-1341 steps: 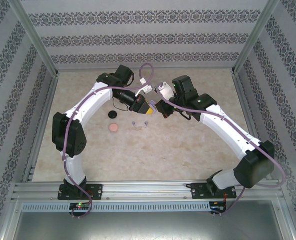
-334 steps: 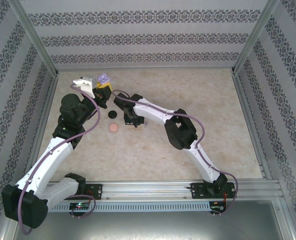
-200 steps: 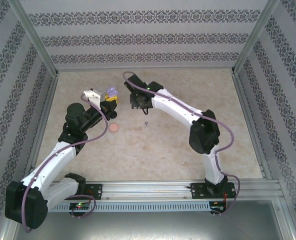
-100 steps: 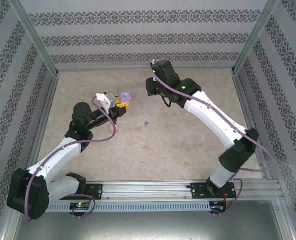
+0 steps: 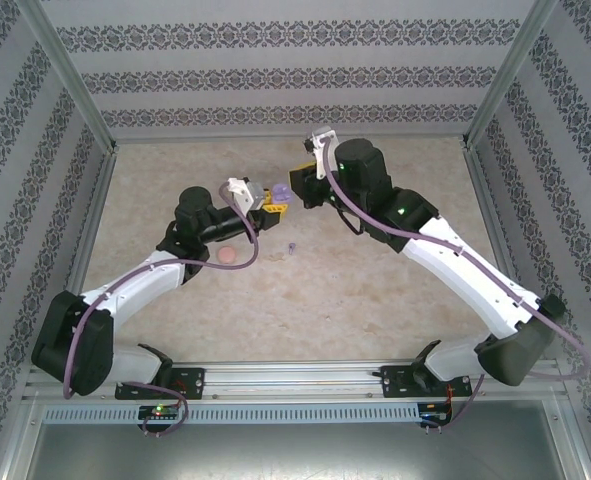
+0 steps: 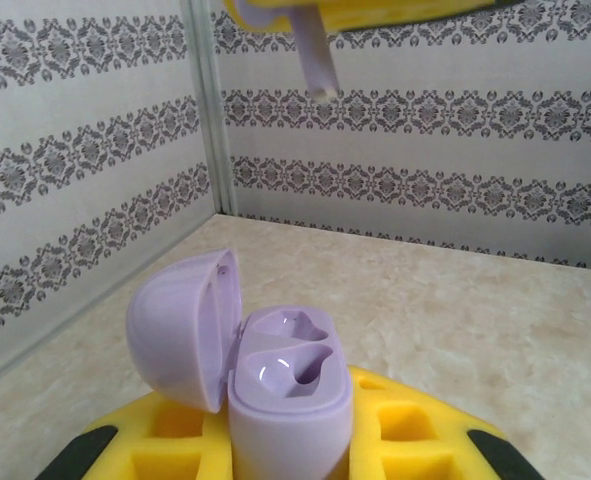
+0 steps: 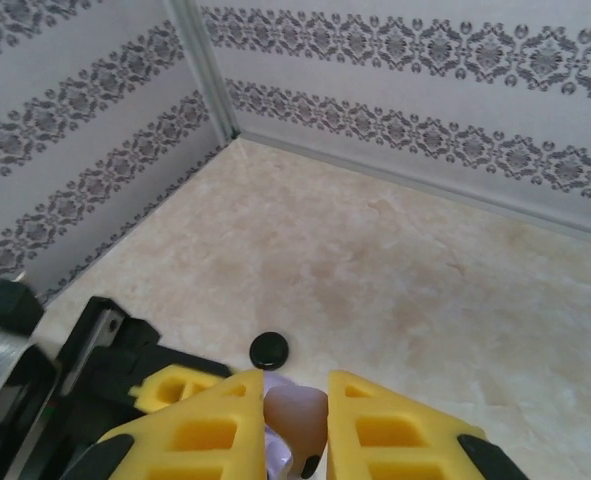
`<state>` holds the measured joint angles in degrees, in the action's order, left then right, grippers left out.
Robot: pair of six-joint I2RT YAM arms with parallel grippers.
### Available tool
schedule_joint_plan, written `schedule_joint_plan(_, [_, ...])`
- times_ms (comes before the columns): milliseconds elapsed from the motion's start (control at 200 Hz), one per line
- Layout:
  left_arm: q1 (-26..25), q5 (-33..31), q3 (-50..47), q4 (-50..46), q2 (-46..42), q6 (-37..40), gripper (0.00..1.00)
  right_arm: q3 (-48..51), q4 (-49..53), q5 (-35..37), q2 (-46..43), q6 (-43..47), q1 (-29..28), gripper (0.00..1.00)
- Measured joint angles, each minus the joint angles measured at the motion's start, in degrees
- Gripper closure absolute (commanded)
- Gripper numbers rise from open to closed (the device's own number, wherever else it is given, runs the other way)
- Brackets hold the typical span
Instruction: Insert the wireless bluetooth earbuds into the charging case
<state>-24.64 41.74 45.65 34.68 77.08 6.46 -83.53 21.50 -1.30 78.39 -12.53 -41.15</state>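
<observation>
Evidently, the task is caught partway through its first insertion. The charging case (image 6: 290, 395), lilac, is clamped upright between the closed yellow fingers of the left gripper (image 5: 272, 199) at the bottom centre of the left wrist view. Its lid (image 6: 180, 335) is swung open to the left, and both sockets appear empty, as far as can be told.

A purple earbud (image 6: 315, 60) is pinched in the right gripper (image 7: 295, 425), whose jaws are drawn nearly together on it. Its stem is seen hanging down at the top centre of the left wrist view, above the case and apart from it. In the top view the two grippers are found almost touching, just above the middle of the frame.

Nothing is judged to be seated yet. The held earbud has yet to be lowered in, and a second purple earbud (image 5: 291, 247) is left lying on the table (image 5: 375, 300) just below the grippers. A pink disc (image 5: 227, 257) is seen to its left, and a black disc (image 7: 269, 349) just above the fingers in the right wrist view.

Compared with half a second earlier, the case has been carried rightward toward the centre, so the gap to the right gripper has been closed. The earbud on the table and the pink disc are unmoved.
</observation>
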Motion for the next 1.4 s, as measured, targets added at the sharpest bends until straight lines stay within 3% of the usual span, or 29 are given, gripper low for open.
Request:
schedule_joint_plan(410, [-1.1, 1.8, 2.7, 2.3, 1.6, 0.0, 1.0, 6.1, -5.6, -2.2, -2.6, 0.3, -1.0, 0.83])
schedule_joint_plan(1399, [-1.2, 2.1, 3.5, 2.1, 1.5, 0.7, 1.0, 7.9, -8.1, -2.4, -2.6, -0.6, -1.5, 0.87])
